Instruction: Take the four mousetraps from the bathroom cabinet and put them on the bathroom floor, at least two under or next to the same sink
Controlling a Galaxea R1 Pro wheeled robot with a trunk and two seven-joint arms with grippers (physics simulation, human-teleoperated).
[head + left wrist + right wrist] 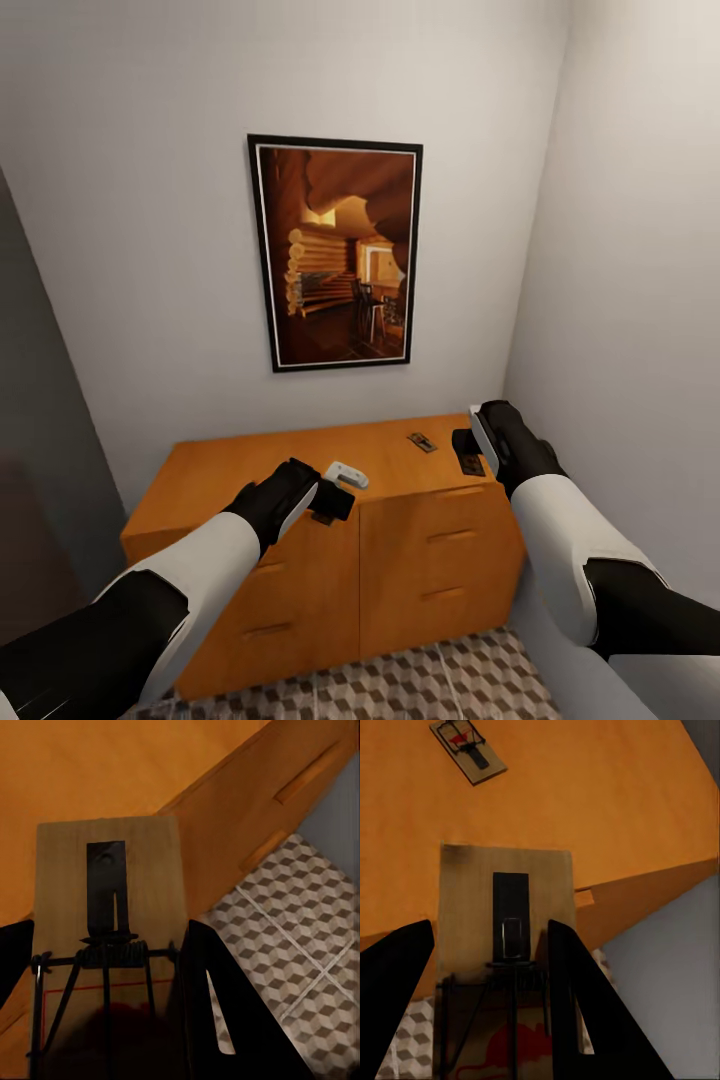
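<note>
- Three mousetraps can be counted: one between the left fingers, one between the right fingers, and a third lying free on the cabinet top, toward its far right.
- One cabinet stands against the far wall, with slim bar handles on its flat fronts; one framed picture hangs above it.
- The left gripper is held over the near edge of the cabinet top around its middle, forearm reaching forward and rightward from the near left. Its fingers are closed on the sides of a wooden trap board.
- The right gripper is at the cabinet's right end, near the side wall, forearm coming up from the near right. Its fingers likewise clamp a trap, the board flat between them.
- The free trap sits just left of the right gripper, apart from it.
- The bathroom floor, cube-patterned tile, lies in front of the cabinet.
</note>
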